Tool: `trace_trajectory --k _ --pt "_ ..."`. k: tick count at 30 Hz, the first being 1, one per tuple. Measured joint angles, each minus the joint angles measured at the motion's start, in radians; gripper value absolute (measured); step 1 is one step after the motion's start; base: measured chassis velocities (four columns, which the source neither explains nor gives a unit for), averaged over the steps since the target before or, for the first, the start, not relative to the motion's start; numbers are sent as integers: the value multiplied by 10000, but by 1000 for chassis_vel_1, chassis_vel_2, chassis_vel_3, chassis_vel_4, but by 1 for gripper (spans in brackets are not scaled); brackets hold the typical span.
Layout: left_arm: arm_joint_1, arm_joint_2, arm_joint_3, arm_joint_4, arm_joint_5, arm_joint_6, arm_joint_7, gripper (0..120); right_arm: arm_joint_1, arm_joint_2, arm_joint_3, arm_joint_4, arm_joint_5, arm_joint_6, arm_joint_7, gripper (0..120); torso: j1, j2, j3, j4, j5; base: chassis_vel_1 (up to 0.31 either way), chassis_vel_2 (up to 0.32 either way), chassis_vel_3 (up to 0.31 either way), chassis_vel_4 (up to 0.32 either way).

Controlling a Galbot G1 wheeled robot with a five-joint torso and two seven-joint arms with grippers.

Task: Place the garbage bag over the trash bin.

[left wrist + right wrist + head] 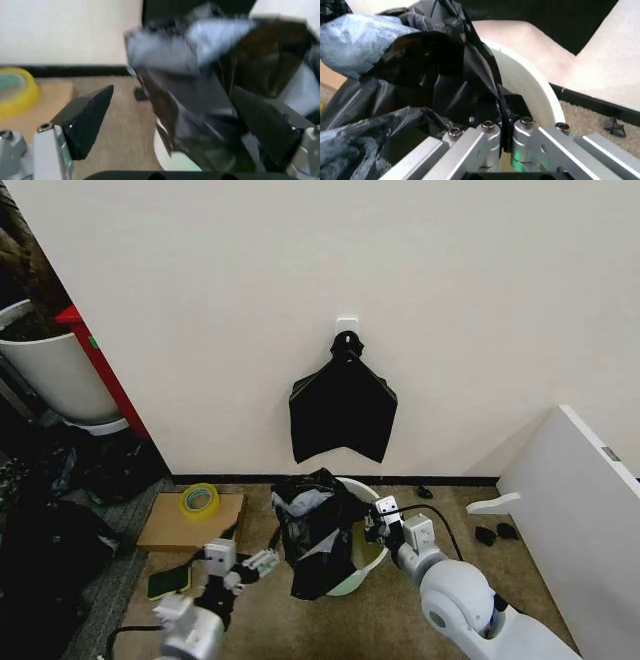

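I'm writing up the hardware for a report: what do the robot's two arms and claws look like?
Both arms are white and silver with rounded joints. The left claw has wedge-shaped black fingers on silver bolted mounts. The right claw has silver bars with hex screws and dark tips; a black cable loops by its wrist.

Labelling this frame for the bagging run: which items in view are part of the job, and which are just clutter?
Job items:
garbage bag, draped over the bin
trash bin
right gripper, shut on the bag at the rim
left gripper, open beside the bag

Lying about:
tape roll on cardboard
hanging black bag bundle
plant pot
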State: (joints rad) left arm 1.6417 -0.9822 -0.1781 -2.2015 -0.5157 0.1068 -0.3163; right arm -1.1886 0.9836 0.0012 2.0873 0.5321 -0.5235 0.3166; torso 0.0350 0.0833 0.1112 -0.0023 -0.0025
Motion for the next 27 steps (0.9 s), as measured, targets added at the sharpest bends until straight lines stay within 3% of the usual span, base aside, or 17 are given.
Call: trace_trajectory --k 6,12,16,27 --pt "-1370 -401 1244 696 -569 494 -564 84 -133 -208 97 67 48 -46 53 0 0 0 0 1 1 0 0 0 0" --pt "-2145 -659 1681 895 -875 895 -952 81 -263 -294 193 117 65 -115 118 0 0 0 0 0 2 0 0 0 0" --pt "-2776 -854 1966 982 -1255 1958 -1750 95 -363 -319 309 155 88 -169 163 0 0 0 0 0 1 0 0 0 0" --pt "-4062 -1284 2464 1643 -2166 3318 -2908 95 -449 -313 443 185 163 -228 228 0 0 0 0 0 0 0 0 0 0"
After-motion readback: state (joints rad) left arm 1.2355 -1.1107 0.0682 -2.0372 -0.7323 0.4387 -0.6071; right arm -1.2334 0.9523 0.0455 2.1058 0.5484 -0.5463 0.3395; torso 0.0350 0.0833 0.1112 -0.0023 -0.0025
